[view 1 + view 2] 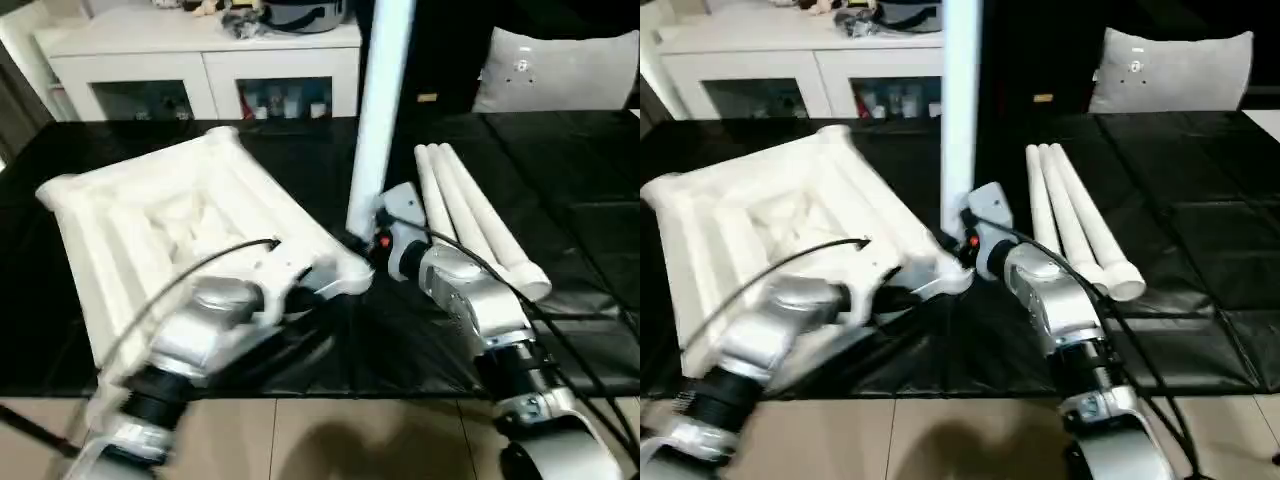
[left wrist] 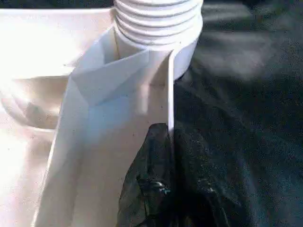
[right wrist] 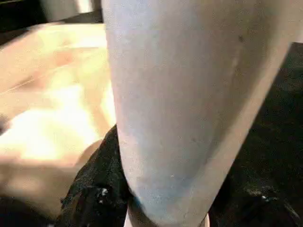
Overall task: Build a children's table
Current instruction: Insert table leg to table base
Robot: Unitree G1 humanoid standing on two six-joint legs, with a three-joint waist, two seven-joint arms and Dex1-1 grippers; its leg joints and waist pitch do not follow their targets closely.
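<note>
- Our right gripper [image 1: 365,240] has its jaws closed around the standing leg [image 1: 380,110]; the leg's upper end is cut off.
- Our left gripper [image 1: 335,285] has its jaws closed tight at the corner of the upside-down table top [image 1: 160,230], its fingers blurred.
- Three spare legs [image 1: 470,215] lie beside our right arm on the black table [image 1: 580,200].
</note>
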